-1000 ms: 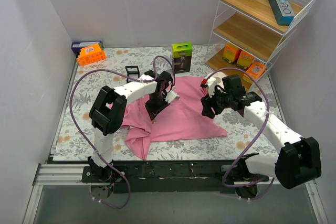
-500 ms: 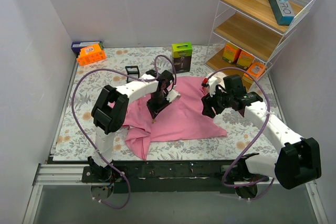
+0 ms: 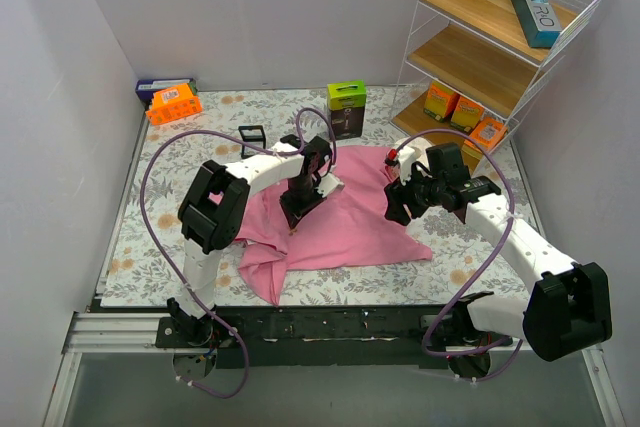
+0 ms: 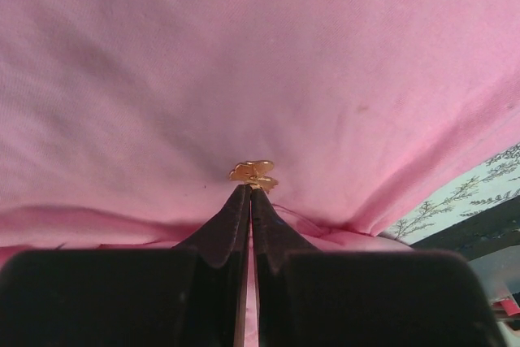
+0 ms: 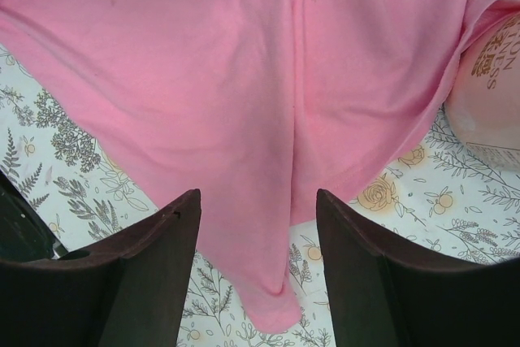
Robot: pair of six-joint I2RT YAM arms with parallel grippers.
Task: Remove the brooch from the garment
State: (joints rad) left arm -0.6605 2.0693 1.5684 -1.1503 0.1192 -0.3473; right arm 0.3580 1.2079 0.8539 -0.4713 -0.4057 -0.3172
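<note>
Left gripper (image 4: 249,191) pinches gold brooch (image 4: 253,173), not yet off pink garment (image 4: 244,62) mid-counter; right gripper (image 5: 256,201) spread over cloth, nearer counter's right edge.

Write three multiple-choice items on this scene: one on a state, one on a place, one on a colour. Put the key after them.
1. The right gripper is:
A. open
B. shut on the garment
C. shut on nothing

2. The brooch sits:
A. between the right gripper's fingers
B. on the garment, at the tips of the left gripper
C. out of every view

3. The brooch is:
A. silver
B. gold
C. black

Key:
1 A: the right wrist view shows its two fingers wide apart, with pink cloth between them.
2 B: the left wrist view shows the closed finger tips meeting right at the brooch on the pink cloth.
3 B: it shows as a small golden shape against the pink.
</note>
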